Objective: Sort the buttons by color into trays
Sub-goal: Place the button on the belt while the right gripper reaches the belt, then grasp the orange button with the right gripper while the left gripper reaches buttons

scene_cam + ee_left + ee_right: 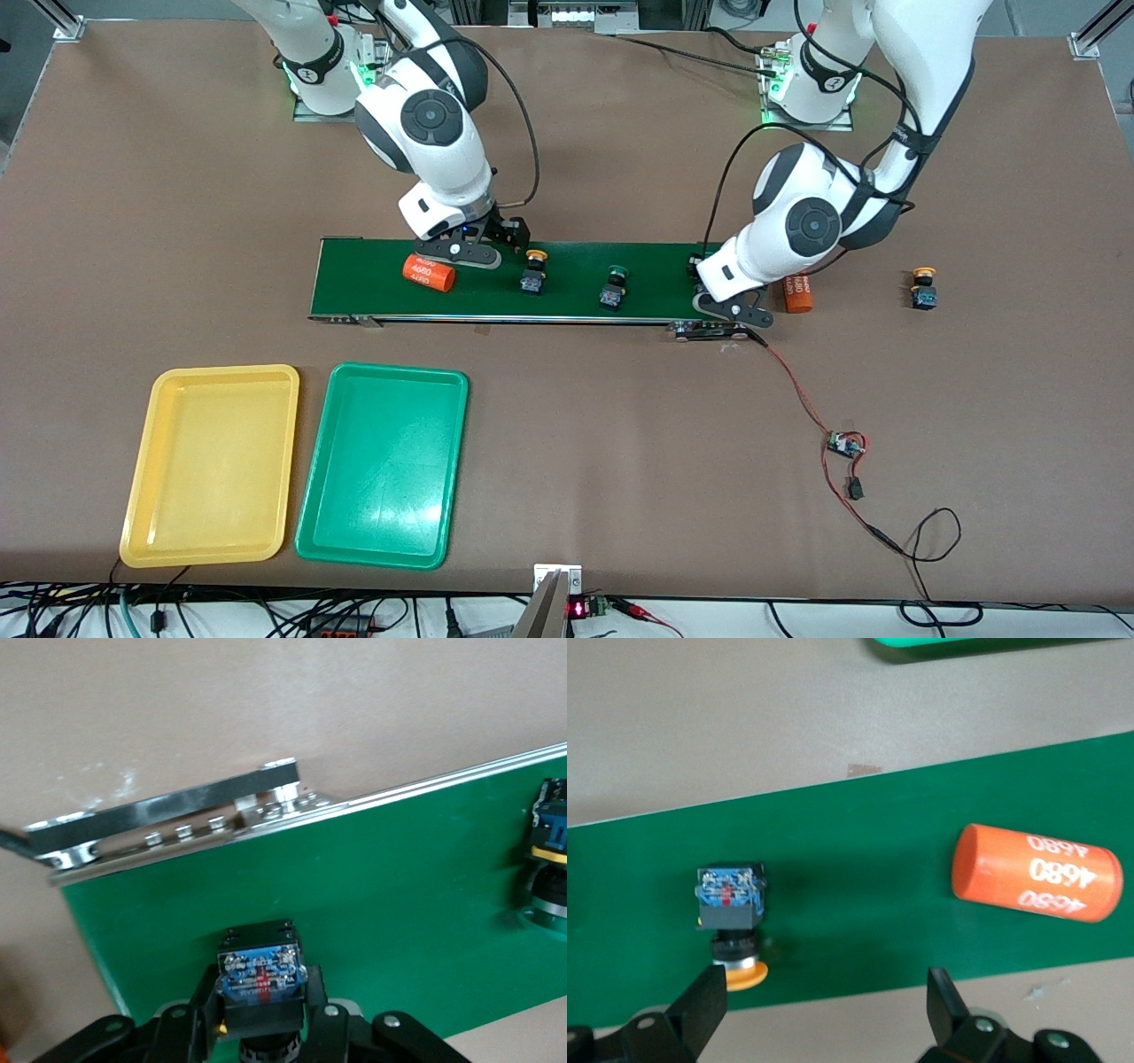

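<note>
I see the conveyor belt (532, 282) in the middle of the frame, a little above centre. The left gripper (728, 306) is low over the end of the belt toward the left arm's end of the table, and in its wrist view its fingers (312, 1017) are clamped together on a button (260, 979) that sits on the green belt surface; I cannot tell the colour of its cap. The right gripper (461, 248) is well above the belt toward the right arm's end, and its fingers (943, 1005) stand wide apart with nothing between them. Just beside it an orange cylinder (429, 273) with white numbers lies on its side on the belt. A yellow-capped button (534, 270) stands on the belt close to this gripper, and a green-capped button (614, 288) stands near the belt's middle. A second orange cylinder (797, 292) lies on the table just beside the left gripper, off the belt. Another yellow-capped button (924, 288) stands alone on the table at the right of the frame. In the lower left of the frame the yellow tray (213, 465) and the green tray (384, 465) lie side by side, the green one closer to the centre.
</note>
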Controlling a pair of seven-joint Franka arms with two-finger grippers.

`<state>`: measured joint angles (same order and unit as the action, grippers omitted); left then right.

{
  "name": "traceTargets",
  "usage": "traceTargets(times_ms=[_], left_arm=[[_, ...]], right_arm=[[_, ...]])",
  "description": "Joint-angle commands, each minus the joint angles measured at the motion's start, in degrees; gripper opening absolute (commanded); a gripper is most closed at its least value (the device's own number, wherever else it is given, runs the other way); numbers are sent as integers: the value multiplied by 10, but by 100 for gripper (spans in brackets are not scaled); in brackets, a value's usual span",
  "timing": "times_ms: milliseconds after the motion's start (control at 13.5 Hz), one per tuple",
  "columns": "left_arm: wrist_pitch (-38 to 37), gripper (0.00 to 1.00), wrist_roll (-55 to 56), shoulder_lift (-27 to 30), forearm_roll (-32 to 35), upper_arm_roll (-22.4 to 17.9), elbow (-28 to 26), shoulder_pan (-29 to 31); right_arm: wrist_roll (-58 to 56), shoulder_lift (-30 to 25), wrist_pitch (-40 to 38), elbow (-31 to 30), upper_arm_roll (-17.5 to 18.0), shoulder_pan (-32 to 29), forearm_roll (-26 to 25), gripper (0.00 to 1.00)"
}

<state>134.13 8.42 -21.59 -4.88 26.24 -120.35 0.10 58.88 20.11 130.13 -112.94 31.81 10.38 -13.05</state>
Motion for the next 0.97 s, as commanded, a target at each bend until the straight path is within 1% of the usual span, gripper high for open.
traceTargets(times_ms=[0,74,223,297,445,594,742,891], left_arm=[[6,92,-5,3,-6,-7,6,-9],[5,100,-6,19,-6,-7,7,-6],[-2,100,-2,63,-6,-13,6,3],[-21,100,-2,85,-5,-18,6,26],[-74,100,-7,114,-5,-18,6,108],[-90,100,-38,114,-4,-19,4,188],[-91,100,-85,92,-4,-19,-1,262],[-91,100,-122,72,0,-19,-7,314]], right_arm=[[38,44,-14,39,-32,45,-47,100],[38,52,-13,41,-38,49,-50,100],[38,59,-13,48,-38,50,-51,100],[39,62,-13,52,-39,51,-51,100],[41,67,-13,60,-39,51,-50,100],[41,72,-13,68,-39,52,-50,100],[41,77,-11,68,-39,53,-50,100],[42,85,-8,68,-39,53,-54,100]])
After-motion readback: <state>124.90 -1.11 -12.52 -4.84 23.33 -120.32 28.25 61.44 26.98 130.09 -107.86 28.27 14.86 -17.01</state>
